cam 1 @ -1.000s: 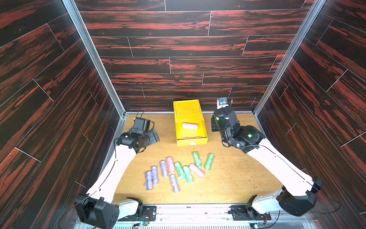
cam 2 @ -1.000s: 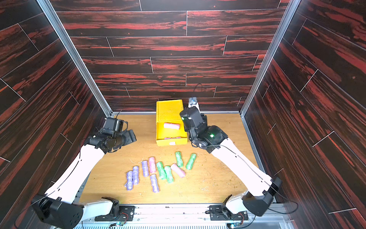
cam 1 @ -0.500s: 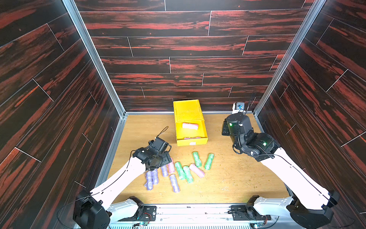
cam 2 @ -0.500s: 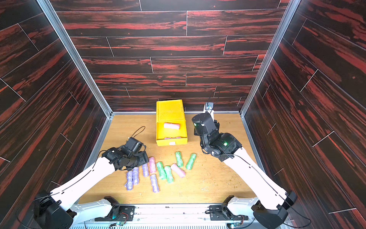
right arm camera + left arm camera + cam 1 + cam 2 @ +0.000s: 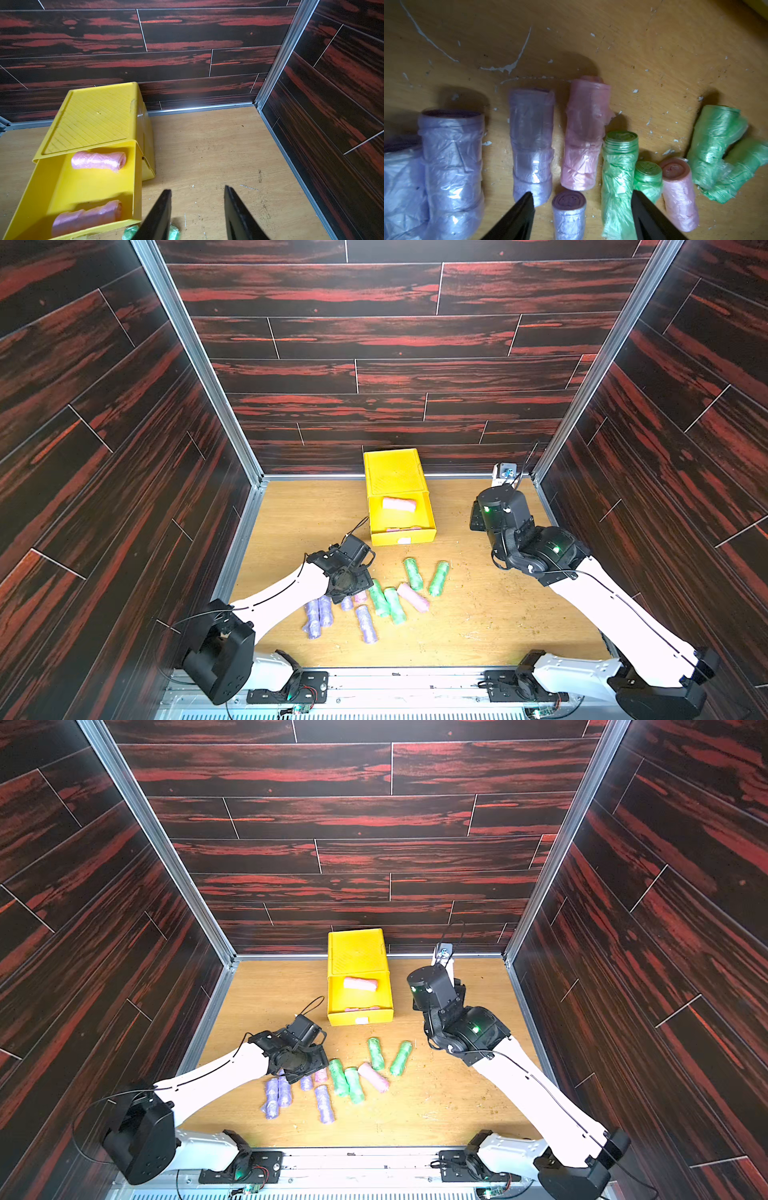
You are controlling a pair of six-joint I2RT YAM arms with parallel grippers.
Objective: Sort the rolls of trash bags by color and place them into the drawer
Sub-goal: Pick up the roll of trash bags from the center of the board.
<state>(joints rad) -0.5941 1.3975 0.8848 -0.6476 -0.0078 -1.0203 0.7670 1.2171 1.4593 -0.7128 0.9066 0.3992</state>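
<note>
The yellow drawer point(image 5: 392, 472) cabinet stands at the back with its top drawer point(image 5: 89, 187) pulled out. Two pink rolls point(image 5: 97, 160) point(image 5: 87, 216) lie inside it. In front of it on the table lie purple rolls point(image 5: 318, 614), green rolls point(image 5: 412, 572) and two pink rolls point(image 5: 412, 596). My left gripper point(image 5: 581, 192) hangs open low over this cluster. A purple roll point(image 5: 569, 207) and a green roll point(image 5: 618, 176) lie between its fingers, and another pink roll point(image 5: 583, 135) lies just past the tips. My right gripper point(image 5: 197, 188) is open and empty beside the drawer's right side.
Dark wood-patterned walls point(image 5: 395, 377) close in the table on three sides, with metal corner posts point(image 5: 582, 406). The wooden tabletop point(image 5: 478, 626) carries white scratches and crumbs. Both arm bases point(image 5: 232, 1152) sit along the front edge.
My left arm swung from the table's left side to over the rolls, and its jaws narrowed a little. My right arm drew away from the drawer toward the right wall.
</note>
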